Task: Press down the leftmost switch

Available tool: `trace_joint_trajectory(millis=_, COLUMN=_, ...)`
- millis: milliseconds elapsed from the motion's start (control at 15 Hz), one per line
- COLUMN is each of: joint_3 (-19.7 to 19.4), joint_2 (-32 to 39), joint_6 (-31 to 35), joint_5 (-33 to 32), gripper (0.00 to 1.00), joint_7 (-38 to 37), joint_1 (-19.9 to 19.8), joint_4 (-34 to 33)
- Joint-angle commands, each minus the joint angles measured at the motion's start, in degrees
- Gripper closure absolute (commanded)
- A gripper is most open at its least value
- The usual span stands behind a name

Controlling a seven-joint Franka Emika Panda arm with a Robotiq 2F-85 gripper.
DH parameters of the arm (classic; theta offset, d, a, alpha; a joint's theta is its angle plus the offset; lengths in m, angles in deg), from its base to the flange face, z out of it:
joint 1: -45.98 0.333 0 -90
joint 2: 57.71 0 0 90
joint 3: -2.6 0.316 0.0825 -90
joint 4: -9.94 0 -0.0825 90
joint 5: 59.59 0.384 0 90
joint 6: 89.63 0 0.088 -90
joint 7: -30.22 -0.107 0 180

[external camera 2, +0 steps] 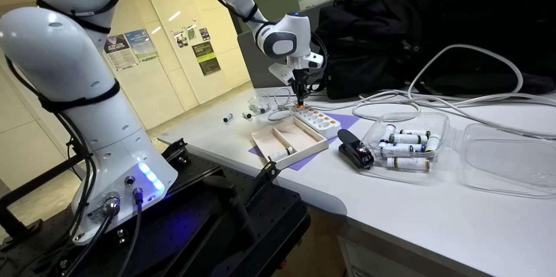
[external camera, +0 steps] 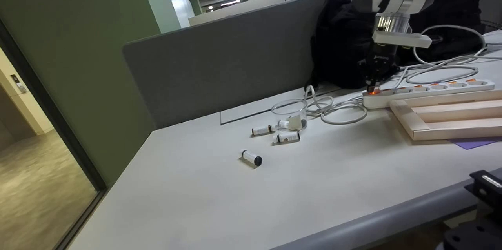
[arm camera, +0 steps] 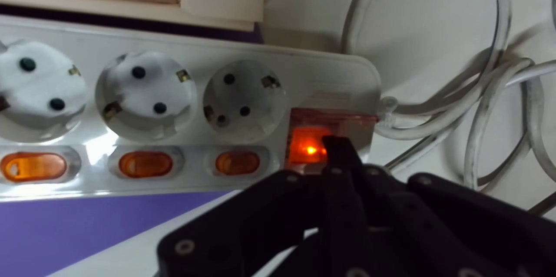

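The leftmost switch (arm camera: 304, 146) is the end one on the white power strip (arm camera: 330, 66), at its cable end. It glows orange-red in the wrist view, and its glow also shows in both exterior views (external camera: 375, 92) (external camera 2: 299, 106). My gripper (arm camera: 341, 144) is shut, with its dark fingertips together and nothing seen between them. It points down over the right part of the switch and hides that part. In an exterior view, the gripper (external camera: 370, 87) is right at the strip's end. Whether the tips touch the switch, I cannot tell.
Orange socket switches (arm camera: 145, 164) line the strip. A wooden tray (external camera: 402, 118) lies alongside, over a purple sheet (arm camera: 108, 225). White cable (arm camera: 473, 107) coils off the strip's end. A black bag (external camera: 341, 46) stands behind. Small vials (external camera: 251, 158) and a clear box (external camera 2: 406, 120) are on the table.
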Motion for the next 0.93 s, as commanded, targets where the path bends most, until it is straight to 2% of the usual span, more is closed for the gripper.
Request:
trace_joint_trajectory(millis=0, joint_3=-1.68, joint_2=2.08, joint_6=0.7, joint_5=-2.5, gripper=1.0, joint_7=-4.7, joint_1=2.32, joint_4=-2.06)
trace_joint_trajectory(millis=667, joint_3=-10.27, joint_2=2.62, joint_6=0.09, joint_5=-13.45, gripper=1.0, joint_7=-16.23, joint_1=11.09, joint_4=-1.47)
trace_joint_trajectory(millis=867, joint_3=-11.72, joint_2=2.39, joint_6=0.07, joint_5=-15.43, gripper=1.0, joint_7=-18.33, joint_1=12.64, joint_4=-1.24)
